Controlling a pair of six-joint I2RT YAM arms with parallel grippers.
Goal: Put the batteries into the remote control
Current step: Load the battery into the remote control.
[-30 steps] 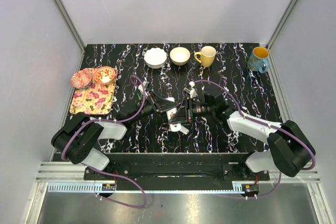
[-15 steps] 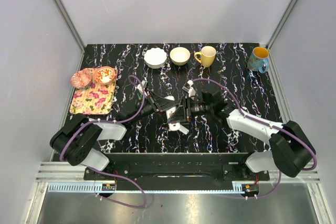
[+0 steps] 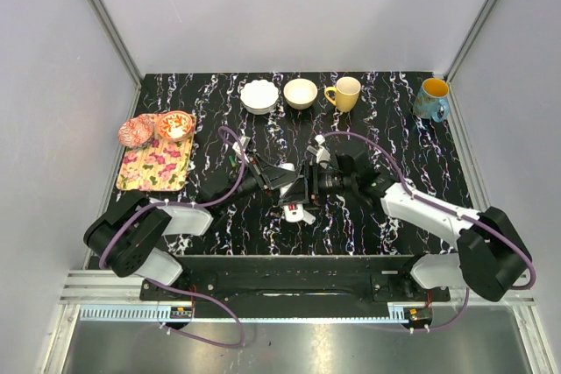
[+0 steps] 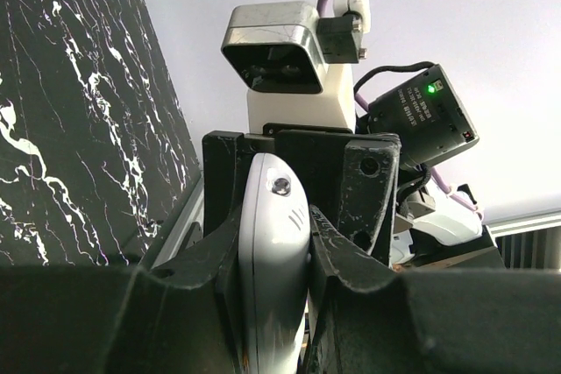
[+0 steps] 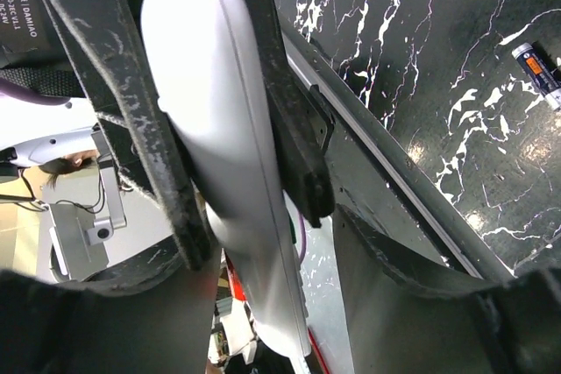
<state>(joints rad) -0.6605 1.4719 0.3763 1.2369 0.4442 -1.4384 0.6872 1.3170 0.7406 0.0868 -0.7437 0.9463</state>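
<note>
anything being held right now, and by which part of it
The left tool grips the remote control across its front and back faces, with the rounded end poking out past the fingers.

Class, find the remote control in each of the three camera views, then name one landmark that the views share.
Top external: the remote control is near the middle of the table.
Left wrist: remote control at bottom centre, clamped in the left tool.
Right wrist: remote control runs from upper left to bottom centre.
Shared landmark: the table's black, white-veined top.
</note>
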